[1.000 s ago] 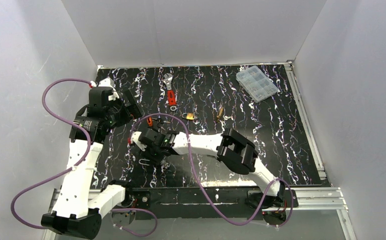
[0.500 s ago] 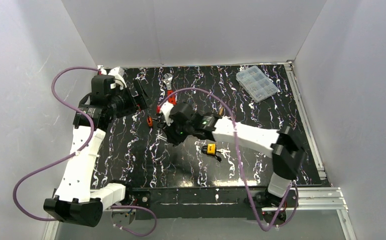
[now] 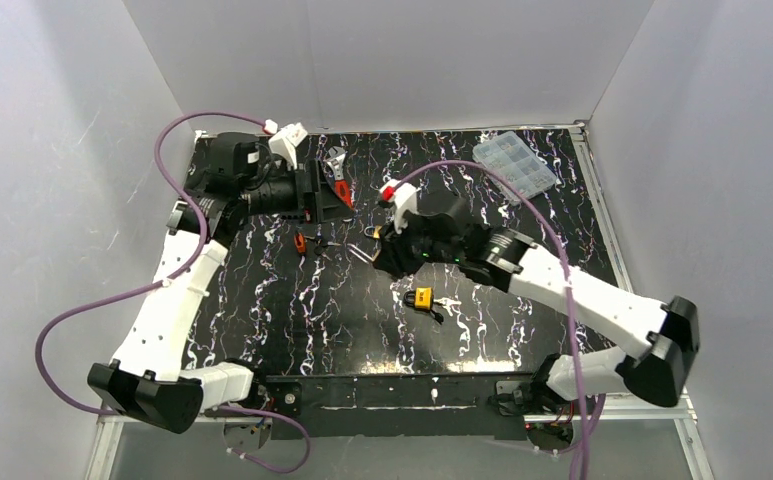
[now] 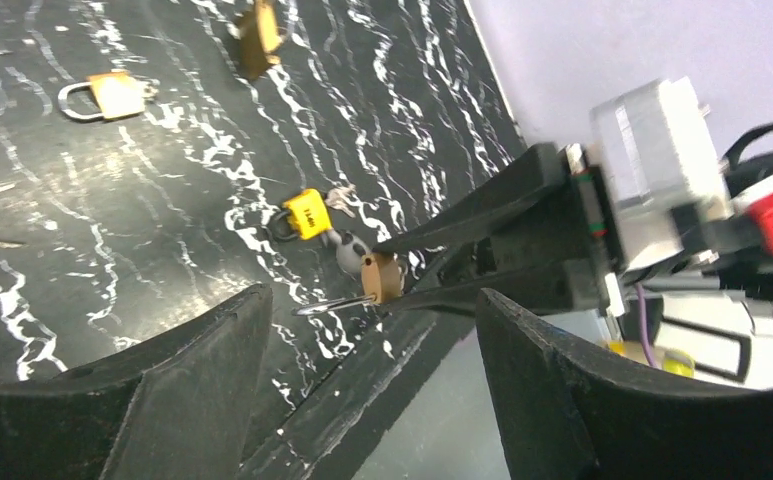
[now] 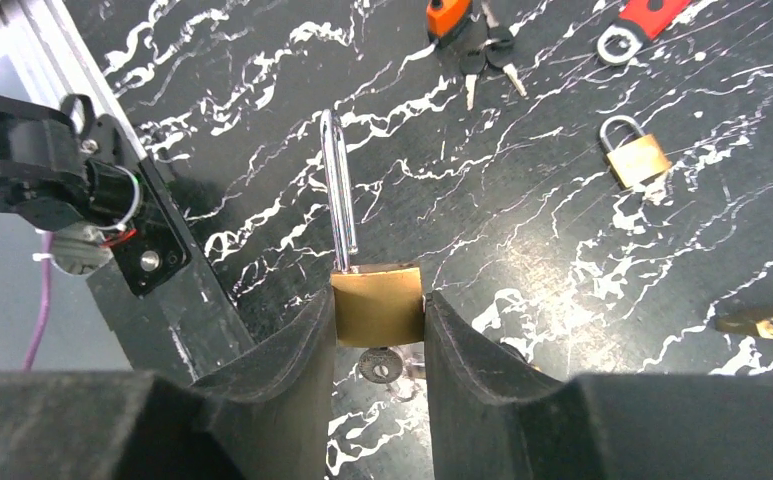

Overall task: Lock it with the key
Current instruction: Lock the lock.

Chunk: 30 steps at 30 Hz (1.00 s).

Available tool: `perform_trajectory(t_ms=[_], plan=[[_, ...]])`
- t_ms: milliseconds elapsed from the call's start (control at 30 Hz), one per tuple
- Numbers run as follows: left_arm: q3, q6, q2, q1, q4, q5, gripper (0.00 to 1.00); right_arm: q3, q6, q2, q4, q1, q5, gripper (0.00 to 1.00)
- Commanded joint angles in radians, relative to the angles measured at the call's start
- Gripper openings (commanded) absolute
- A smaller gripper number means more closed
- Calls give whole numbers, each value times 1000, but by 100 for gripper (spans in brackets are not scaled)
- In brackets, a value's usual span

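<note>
My right gripper (image 5: 377,300) is shut on a brass padlock (image 5: 377,312), gripping its body by both sides above the table. The long steel shackle (image 5: 338,190) sticks out ahead of the fingers. A key (image 5: 377,365) sits in the keyhole on the padlock's underside, its round head showing between the fingers. In the top view the right gripper (image 3: 382,248) hovers at the table's middle. My left gripper (image 3: 334,200) is open and holds nothing, just left and back of it. The left wrist view looks between its open fingers (image 4: 162,400) at the held padlock (image 4: 382,277).
A yellow padlock (image 3: 422,297) lies in front of the right gripper. A small brass padlock (image 5: 634,155), another brass lock (image 4: 257,40), an orange-tagged key bunch (image 3: 300,241) and a red-handled wrench (image 3: 340,185) lie nearby. A clear parts box (image 3: 514,167) sits back right.
The right gripper has swung from the left-centre to the middle of the table with the brass padlock. The left gripper has moved back and to the right, near the wrench.
</note>
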Motion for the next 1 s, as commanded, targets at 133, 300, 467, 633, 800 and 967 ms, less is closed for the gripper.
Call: perform_trajectory(t_ms=[133,300,467,633,800,967], plan=[[67,78,34,-82,-34,196,64,-25,37,-209,4,-47,-81,1],[98,124,38,-147,-37,261,61,1,40,-264,-39,-68,-157,1],[112,164,42,-190,-65,256,56,39,39,-289,-72,-74,-212,1],[120,194,47,-220,-90,239,51,63,38,-306,-86,-76,-243,1],[128,209,50,-241,-104,253,46,72,40,-306,-94,-77,-246,1],[138,229,55,-267,-131,260,40,83,38,-298,-99,-78,-233,1]])
